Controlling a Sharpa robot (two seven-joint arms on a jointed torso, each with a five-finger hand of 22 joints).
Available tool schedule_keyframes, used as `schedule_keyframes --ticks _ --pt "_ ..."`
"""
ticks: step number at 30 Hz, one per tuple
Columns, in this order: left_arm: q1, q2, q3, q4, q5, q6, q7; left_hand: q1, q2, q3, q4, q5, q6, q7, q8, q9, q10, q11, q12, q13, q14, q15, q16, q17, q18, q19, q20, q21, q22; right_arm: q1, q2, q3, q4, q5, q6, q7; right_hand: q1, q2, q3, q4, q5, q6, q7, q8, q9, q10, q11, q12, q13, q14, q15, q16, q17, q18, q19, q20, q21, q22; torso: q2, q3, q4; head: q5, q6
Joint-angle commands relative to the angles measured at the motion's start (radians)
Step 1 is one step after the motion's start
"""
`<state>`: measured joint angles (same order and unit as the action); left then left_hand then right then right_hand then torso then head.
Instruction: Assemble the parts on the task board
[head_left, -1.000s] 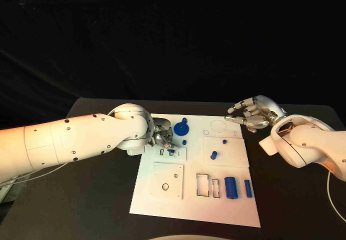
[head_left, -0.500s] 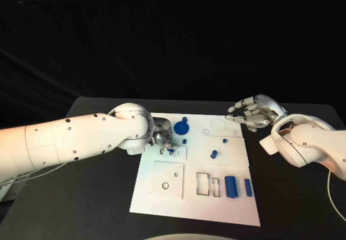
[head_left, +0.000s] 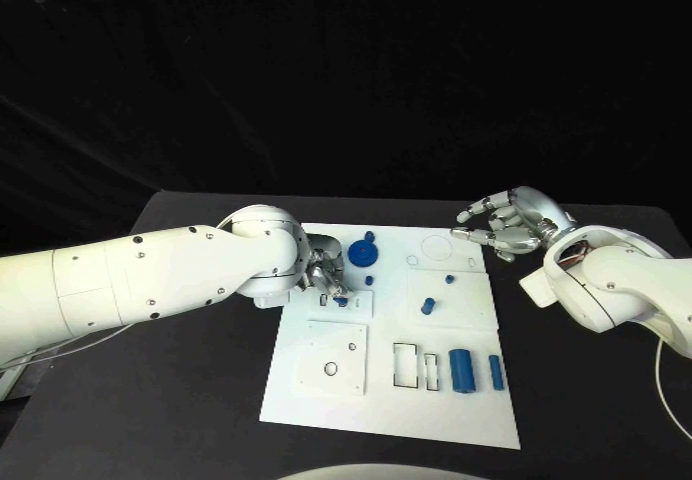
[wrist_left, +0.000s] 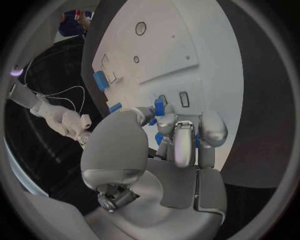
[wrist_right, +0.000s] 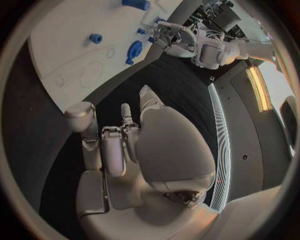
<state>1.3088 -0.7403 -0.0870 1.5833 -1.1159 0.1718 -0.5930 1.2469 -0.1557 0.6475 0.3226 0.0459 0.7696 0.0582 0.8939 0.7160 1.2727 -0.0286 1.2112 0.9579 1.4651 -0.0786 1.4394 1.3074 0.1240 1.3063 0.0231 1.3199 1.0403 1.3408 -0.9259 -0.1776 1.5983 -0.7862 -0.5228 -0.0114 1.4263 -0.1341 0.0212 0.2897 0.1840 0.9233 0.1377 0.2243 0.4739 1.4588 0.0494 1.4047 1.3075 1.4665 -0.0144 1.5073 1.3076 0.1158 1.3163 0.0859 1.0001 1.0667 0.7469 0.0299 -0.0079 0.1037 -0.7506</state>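
The white task board (head_left: 387, 405) lies mid-table. My left hand (head_left: 323, 270) hangs over its far left part and pinches a small blue part (head_left: 342, 297) right above a pair of small slots; the left wrist view shows this part (wrist_left: 159, 105) at the fingertips (wrist_left: 177, 122) beside a slot (wrist_left: 184, 99). My right hand (head_left: 503, 225) hovers over the board's far right corner, fingers loosely bent and apart, holding nothing. On the board lie a blue round disc (head_left: 364, 256), a small peg (head_left: 450, 280), a short piece (head_left: 428, 305), a thick cylinder (head_left: 462, 372) and a slim bar (head_left: 496, 373).
Rectangular cut-outs (head_left: 418, 368) sit left of the thick cylinder, and a square plate with a round hole (head_left: 332, 369) lies on the near left. Bare black table (head_left: 188, 400) surrounds the board. In the right wrist view the board (wrist_right: 62, 60) and my left hand (wrist_right: 178, 37) lie beyond the fingers.
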Motion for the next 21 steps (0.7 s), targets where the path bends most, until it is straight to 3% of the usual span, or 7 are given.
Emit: schedule_keyframes --ticks 1,21 --pt "-0.001 0.003 0.000 0.001 -0.013 0.025 -0.006 -0.003 0.004 0.137 -0.131 0.003 0.020 -0.016 0.006 0.002 0.007 0.000 0.003 0.000 0.051 -0.008 0.005 0.054 -0.020 0.008 0.002 0.006 0.002 -0.001 -0.001 0.000 0.002 -0.011 0.011 -0.001 0.006 0.001 0.005 -0.001 0.000 0.000 -0.005 0.006 0.001 -0.005 0.000 -0.003 0.100 0.067 -0.008 -0.005 0.097 0.013 -0.004 -0.003 -0.004 0.000 0.000 -0.0001 0.0000 0.001 -0.001" --pt "-0.003 0.009 -0.001 0.000 -0.030 0.036 -0.007 -0.018 0.002 0.147 -0.139 0.003 0.029 -0.021 0.013 0.010 0.019 -0.005 0.011 0.008 0.051 -0.012 0.005 0.054 -0.025 0.024 -0.002 0.021 0.029 -0.001 -0.002 0.000 0.004 -0.012 0.011 -0.001 0.004 0.001 0.005 0.000 0.000 0.000 -0.005 0.007 0.001 -0.006 0.000 -0.004 0.099 0.067 -0.008 -0.006 0.096 0.013 -0.004 -0.003 -0.006 -0.001 -0.001 -0.0004 -0.0005 0.003 -0.003"
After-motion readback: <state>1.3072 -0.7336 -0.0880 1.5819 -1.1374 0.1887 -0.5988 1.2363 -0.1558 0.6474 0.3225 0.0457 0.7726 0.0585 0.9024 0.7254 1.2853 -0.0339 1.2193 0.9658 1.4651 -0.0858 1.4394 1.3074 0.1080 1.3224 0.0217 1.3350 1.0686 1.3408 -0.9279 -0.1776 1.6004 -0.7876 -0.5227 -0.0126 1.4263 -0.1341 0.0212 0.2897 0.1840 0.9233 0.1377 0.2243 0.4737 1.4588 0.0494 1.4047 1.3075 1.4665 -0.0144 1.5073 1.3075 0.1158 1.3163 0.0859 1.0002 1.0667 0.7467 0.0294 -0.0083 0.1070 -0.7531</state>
